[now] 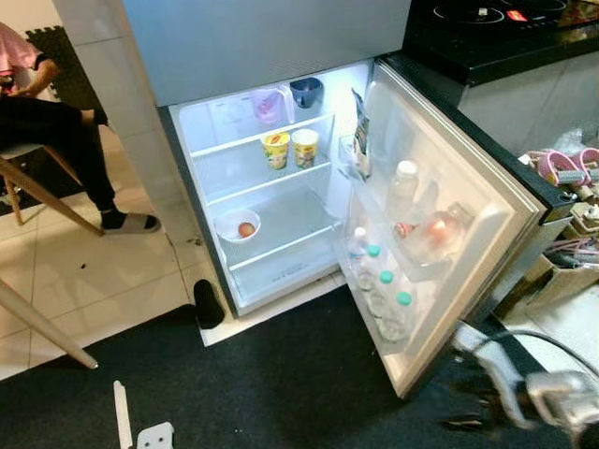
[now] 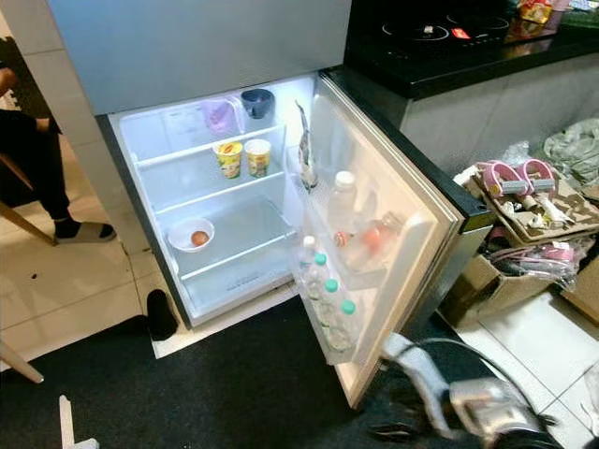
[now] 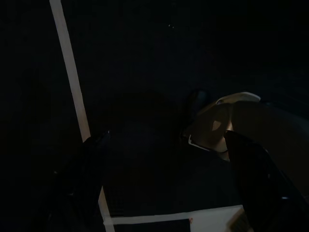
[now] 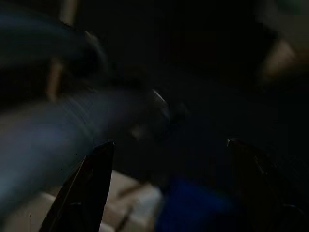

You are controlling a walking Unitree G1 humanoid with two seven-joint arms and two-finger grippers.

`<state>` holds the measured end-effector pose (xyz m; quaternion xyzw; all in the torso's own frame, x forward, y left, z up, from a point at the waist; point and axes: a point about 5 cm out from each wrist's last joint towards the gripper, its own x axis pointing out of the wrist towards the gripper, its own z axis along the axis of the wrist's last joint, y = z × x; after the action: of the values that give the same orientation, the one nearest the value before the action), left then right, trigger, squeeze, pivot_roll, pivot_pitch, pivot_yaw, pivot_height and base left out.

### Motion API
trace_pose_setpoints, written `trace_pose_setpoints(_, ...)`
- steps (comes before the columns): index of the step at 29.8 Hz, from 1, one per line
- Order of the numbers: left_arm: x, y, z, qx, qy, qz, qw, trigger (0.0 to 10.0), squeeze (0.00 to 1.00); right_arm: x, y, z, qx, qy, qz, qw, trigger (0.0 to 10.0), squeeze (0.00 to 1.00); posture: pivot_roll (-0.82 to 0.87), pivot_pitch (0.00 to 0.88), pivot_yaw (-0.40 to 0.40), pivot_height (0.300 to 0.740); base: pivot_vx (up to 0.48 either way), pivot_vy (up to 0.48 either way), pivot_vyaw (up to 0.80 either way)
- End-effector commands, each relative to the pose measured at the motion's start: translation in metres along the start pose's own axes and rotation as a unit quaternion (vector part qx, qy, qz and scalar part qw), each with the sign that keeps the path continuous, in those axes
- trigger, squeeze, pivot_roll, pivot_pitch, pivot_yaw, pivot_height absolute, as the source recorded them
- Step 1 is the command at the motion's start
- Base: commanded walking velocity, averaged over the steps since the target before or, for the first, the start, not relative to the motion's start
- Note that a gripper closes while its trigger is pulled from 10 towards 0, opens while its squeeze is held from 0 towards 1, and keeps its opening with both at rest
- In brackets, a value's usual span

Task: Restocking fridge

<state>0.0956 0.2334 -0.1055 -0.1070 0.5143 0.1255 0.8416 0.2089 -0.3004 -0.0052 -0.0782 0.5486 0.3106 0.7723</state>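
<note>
Nearest, the right pincer [image 4: 164,193] hangs low with fingers spread wide, holding nothing; the left pincer [image 3: 169,188] is likewise wide and empty over dark floor. Beyond, the fridge [image 1: 281,271] stands open: door bottles [image 1: 384,290], two cups [image 1: 290,148] and a bowl [image 1: 237,225] sit inside. Restocking looks barely underway, with shelves mostly bare. No label is readable.

We see the right arm [image 2: 468,398] only as a blur at the picture's lower edge, and the seated person [image 1: 42,112] is cut off by the left edge. Both wrist views are very dark; the right one is smeared, so we cannot name the shapes past its end effector's fingers [image 4: 84,193].
</note>
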Motion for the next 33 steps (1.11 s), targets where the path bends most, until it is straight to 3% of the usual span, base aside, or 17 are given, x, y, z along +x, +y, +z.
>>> trace_pose_setpoints(1, 0.000, -0.003, -0.005, 0.001, 0.010, -0.006, 1.000, 10.0, 0.00, -0.005, -0.009, -0.005, 0.013, 0.016, -0.054, 0.998, 10.0, 0.00, -0.07, 0.055, -0.016, 0.740, 0.000, 0.000, 0.00)
trace_pose_setpoints(2, 0.000, -0.003, -0.005, 0.001, 0.010, -0.006, 1.000, 10.0, 0.00, -0.005, -0.009, -0.005, 0.013, 0.016, -0.054, 0.998, 10.0, 0.00, -0.07, 0.055, -0.016, 0.740, 0.000, 0.000, 0.00)
trace_pose_setpoints(3, 0.000, -0.004, -0.005, -0.001, 0.009, -0.007, 1.000, 10.0, 0.00, -0.024, -0.032, -0.008, 0.067, 0.006, -0.177, 0.982, 10.0, 0.00, -0.07, 0.055, -0.016, 0.740, 0.000, 0.000, 0.00)
trace_pose_setpoints(4, 0.000, -0.004, -0.004, -0.001, 0.008, -0.007, 1.000, 10.0, 0.00, -0.036, -0.043, -0.007, 0.096, -0.008, -0.242, 0.965, 10.0, 0.00, -0.07, 0.055, -0.016, 0.740, 0.000, 0.000, 0.00)
trace_pose_setpoints(6, 0.000, -0.004, -0.004, -0.001, 0.008, -0.007, 1.000, 10.0, 0.00, -0.036, -0.043, -0.007, 0.096, -0.008, -0.242, 0.965, 10.0, 0.00, -0.07, 0.055, -0.016, 0.740, 0.000, 0.000, 0.00)
trace_pose_setpoints(8, 0.000, -0.003, -0.003, -0.002, 0.007, -0.006, 1.000, 10.0, 0.00, -0.058, -0.061, -0.001, 0.122, -0.037, -0.341, 0.931, 10.0, 0.00, -0.06, 0.054, -0.012, 0.740, 0.000, 0.000, 0.00)
trace_pose_setpoints(10, 0.000, -0.003, -0.002, -0.002, 0.005, -0.006, 1.000, 10.0, 0.00, -0.073, -0.071, 0.006, 0.128, -0.065, -0.396, 0.907, 10.0, 0.00, -0.06, 0.054, -0.012, 0.740, 0.000, 0.000, 0.00)
trace_pose_setpoints(11, 0.000, -0.003, -0.002, -0.002, 0.005, -0.006, 1.000, 10.0, 0.00, -0.073, -0.071, 0.006, 0.128, -0.065, -0.396, 0.907, 10.0, 0.00, -0.06, 0.054, -0.012, 0.740, 0.000, 0.000, 0.00)
trace_pose_setpoints(13, 0.000, -0.002, -0.001, -0.001, 0.004, -0.005, 1.000, 10.0, 0.00, -0.090, -0.080, 0.016, 0.142, -0.102, -0.451, 0.875, 10.0, 0.00, -0.05, 0.051, -0.011, 0.740, 0.000, 0.000, 0.00)
trace_pose_setpoints(14, 0.000, -0.002, -0.001, -0.001, 0.004, -0.005, 1.000, 10.0, 0.00, -0.090, -0.080, 0.016, 0.142, -0.102, -0.451, 0.875, 10.0, 0.00, -0.05, 0.051, -0.011, 0.740, 0.000, 0.000, 0.00)
trace_pose_setpoints(17, 0.000, -0.001, 0.000, -0.001, 0.002, -0.003, 1.000, 10.0, 0.00, -0.110, -0.089, 0.036, 0.166, -0.182, -0.509, 0.825, 10.0, 0.00, -0.05, 0.049, -0.010, 0.740, 0.000, 0.000, 0.00)
trace_pose_setpoints(18, 0.000, -0.001, 0.000, -0.001, 0.002, -0.003, 1.000, 10.0, 0.00, -0.110, -0.089, 0.036, 0.166, -0.182, -0.509, 0.825, 10.0, 0.00, -0.05, 0.049, -0.010, 0.740, 0.000, 0.000, 0.00)
trace_pose_setpoints(19, 0.000, -0.001, 0.001, -0.001, 0.002, -0.003, 1.000, 10.0, 0.00, -0.117, -0.091, 0.050, 0.182, -0.234, -0.521, 0.800, 10.0, 0.00, -0.04, 0.048, -0.009, 0.740, 0.000, 0.000, 0.00)
trace_pose_setpoints(23, 0.000, 0.000, 0.001, 0.000, 0.002, -0.003, 1.000, 10.0, 0.00, -0.120, -0.091, 0.063, 0.194, -0.280, -0.515, 0.786, 10.0, 0.00, -0.04, 0.047, -0.008, 0.740, 0.000, 0.000, 0.00)
trace_pose_setpoints(25, 0.000, 0.000, 0.001, 0.000, 0.001, -0.003, 1.000, 10.0, 0.00, -0.119, -0.087, 0.081, 0.185, -0.326, -0.490, 0.787, 10.0, 0.00, -0.04, 0.047, -0.006, 0.740, 0.000, 0.000, 0.00)
trace_pose_setpoints(27, 0.000, 0.000, 0.001, 0.000, 0.001, -0.003, 1.000, 10.0, 0.00, -0.117, -0.086, 0.086, 0.180, -0.338, -0.480, 0.790, 10.0, 0.00, -0.04, 0.047, -0.006, 0.740, 0.000, 0.000, 0.00)
trace_pose_setpoints(33, 0.000, 0.001, 0.002, 0.001, 0.000, -0.002, 1.000, 10.0, 0.00, -0.099, -0.072, 0.112, 0.151, -0.389, -0.380, 0.826, 10.0, 0.00, -0.04, 0.044, -0.002, 0.740, 0.000, 0.000, 0.00)
